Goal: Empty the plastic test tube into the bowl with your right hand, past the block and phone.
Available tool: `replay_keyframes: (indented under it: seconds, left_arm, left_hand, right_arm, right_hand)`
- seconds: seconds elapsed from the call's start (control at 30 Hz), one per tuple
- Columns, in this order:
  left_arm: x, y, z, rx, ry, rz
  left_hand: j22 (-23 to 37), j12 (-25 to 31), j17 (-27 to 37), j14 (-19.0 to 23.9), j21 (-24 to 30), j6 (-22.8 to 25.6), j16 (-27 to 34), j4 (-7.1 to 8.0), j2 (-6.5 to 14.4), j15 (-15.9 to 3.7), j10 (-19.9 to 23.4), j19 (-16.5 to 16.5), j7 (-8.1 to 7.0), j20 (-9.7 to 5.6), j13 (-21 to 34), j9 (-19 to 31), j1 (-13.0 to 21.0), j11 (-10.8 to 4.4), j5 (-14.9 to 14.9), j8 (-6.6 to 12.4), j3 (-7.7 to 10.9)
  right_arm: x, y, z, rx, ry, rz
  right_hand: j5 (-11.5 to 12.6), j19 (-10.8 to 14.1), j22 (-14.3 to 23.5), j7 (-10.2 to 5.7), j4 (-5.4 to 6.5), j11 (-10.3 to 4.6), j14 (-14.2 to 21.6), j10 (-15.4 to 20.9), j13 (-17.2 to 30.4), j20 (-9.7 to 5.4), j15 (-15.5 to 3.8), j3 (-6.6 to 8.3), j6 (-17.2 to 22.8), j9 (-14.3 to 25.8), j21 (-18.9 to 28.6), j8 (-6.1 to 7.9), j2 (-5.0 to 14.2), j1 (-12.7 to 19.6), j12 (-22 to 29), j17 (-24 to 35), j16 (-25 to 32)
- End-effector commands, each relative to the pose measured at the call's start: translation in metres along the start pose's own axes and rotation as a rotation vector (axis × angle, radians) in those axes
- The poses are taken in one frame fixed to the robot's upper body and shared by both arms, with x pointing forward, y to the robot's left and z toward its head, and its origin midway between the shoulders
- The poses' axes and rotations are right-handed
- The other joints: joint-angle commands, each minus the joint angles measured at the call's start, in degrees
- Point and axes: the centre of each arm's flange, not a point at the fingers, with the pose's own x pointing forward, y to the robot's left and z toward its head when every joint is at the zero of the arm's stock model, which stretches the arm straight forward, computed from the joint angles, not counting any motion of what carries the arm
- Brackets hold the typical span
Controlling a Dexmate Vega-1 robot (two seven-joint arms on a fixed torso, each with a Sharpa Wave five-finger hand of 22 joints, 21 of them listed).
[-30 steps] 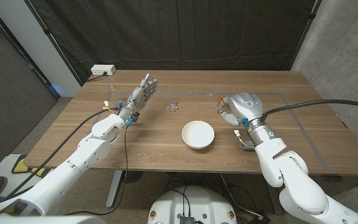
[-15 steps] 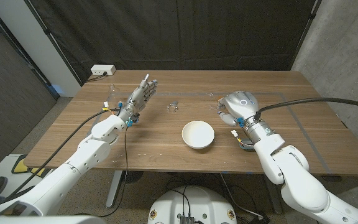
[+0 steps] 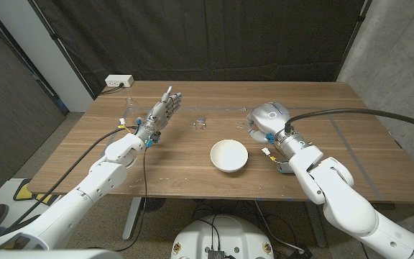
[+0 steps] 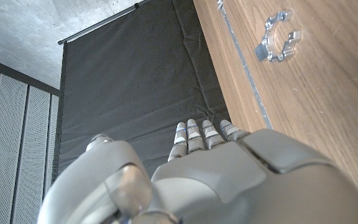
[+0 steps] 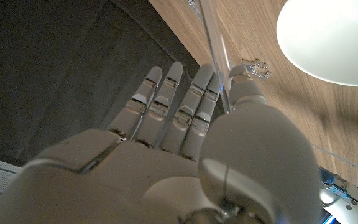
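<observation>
Right robot hand (image 3: 267, 119) sits above the worktop (image 3: 336, 155), just right of the bowl (image 3: 228, 155). In the right wrist view the tube (image 5: 214, 38), clear plastic, is pinched between thumb and fingers (image 5: 166, 102), with the remaining fingers extended nearly straight; the tube reaches out past the fingertips, beside the bowl rim. In the head view the tube's clear end shows left of the fingertips. Tube contents cannot be determined. The bowl is white, and its interior shows nothing inside. A small clear clip (image 3: 200, 123) lies on the worktop beyond the bowl; the left wrist view shows it as a C-shaped bracket. Left robot hand (image 3: 162, 110) is open, fingers straight and together, holding nothing, well left of the bowl.
</observation>
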Motion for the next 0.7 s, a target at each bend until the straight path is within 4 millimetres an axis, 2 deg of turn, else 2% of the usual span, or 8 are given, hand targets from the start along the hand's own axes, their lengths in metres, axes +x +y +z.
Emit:
replay_keyframes:
  seconds: [0.03,0.7]
  left_arm:
    - [0.000,0.002,0.002,0.003,-0.006,-0.007]
    - [-0.004,-0.002,0.002,0.004,-0.012,-0.002]
  left_hand:
    - [0.32,-0.13,0.22,0.04,0.33,0.55,0.25,-0.04,0.08,0.01,0.37,-0.61,0.06,0.00,0.17,0.29,0.37,0.00,-0.16,-0.09,-0.33]
    - [0.32,-0.15,0.22,0.03,0.35,0.56,0.25,-0.05,0.20,0.04,0.36,-0.62,0.07,-0.07,0.16,0.29,0.49,0.10,-0.25,-0.11,-0.55]
  right_arm:
    - [0.009,-0.008,0.004,-0.085,-0.041,0.029]
    - [0.015,-0.022,0.001,-0.281,-0.104,0.051]
  right_hand:
    - [0.54,-0.51,0.26,-3.02,1.56,0.00,0.20,0.53,-0.05,-3.01,-6.33,2.05,2.91,0.57,-0.25,1.94,0.56,-0.58,-0.45,0.07,-0.26]
    - [2.00,-2.00,0.35,-1.74,1.92,-0.09,-1.18,-1.53,-0.03,-2.63,-6.25,3.29,2.25,2.06,-0.61,3.39,1.00,-1.88,-1.79,0.42,-0.36]
